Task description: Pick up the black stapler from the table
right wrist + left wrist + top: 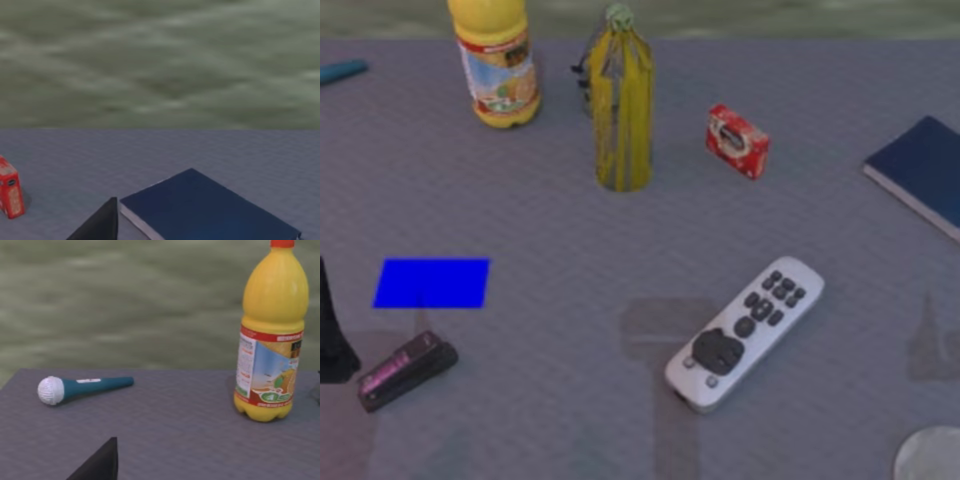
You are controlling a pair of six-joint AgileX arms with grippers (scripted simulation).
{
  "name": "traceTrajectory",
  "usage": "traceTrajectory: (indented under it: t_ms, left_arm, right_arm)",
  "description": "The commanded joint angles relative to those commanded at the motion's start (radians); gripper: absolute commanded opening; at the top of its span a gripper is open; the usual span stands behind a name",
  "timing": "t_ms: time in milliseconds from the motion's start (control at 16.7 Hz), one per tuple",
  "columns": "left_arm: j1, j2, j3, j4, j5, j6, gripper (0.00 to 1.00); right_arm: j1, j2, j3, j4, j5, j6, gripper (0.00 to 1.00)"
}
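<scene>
1. Presently the black stapler (pixel 407 370), a small black oblong bar with a magenta-pink strip along its top, lies flat on the grey-purple woven table (pixel 550 330) near the top view's lower left, set on a slant and free of any grip.
2. A bright blue rectangle (pixel 432 283) marked on the surface sits just beyond the stapler, apart from it.
3. The left gripper (pixel 332 345) shows as a dark shape at the left edge, just beside the stapler's pink end; whether its fingers are open or closed cannot be told, and contact cannot be confirmed.
4. The right gripper is outside the top view; its wrist view shows only one dark finger tip (pixel 100 225), so its opening cannot be told.
5. A white-grey remote with black buttons (pixel 745 333) lies well to the right of the stapler.
6. Farther back stand a yellow juice bottle with a printed label (pixel 498 62), a tall yellow streaked bottle (pixel 623 105) and a small red box (pixel 737 140).
7. A dark blue book (pixel 923 172) lies at the right edge.
8. A teal microphone with a white head (pixel 80 388) rests at the far left.
</scene>
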Motion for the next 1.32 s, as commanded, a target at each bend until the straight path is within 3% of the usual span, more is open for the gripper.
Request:
traceTrajectory:
  t_ms: [420,1320]
  left_arm:
    - [-0.027,0.161,0.143,-0.135,0.003,0.09,1.0]
    - [-0.169,1.396,0.986,-0.997,-0.002,0.653,1.0]
  right_arm:
    - [0.0,0.0,0.0,0.0,0.0,0.0,1.0]
    - [0.0,0.0,0.0,0.0,0.0,0.0,1.0]
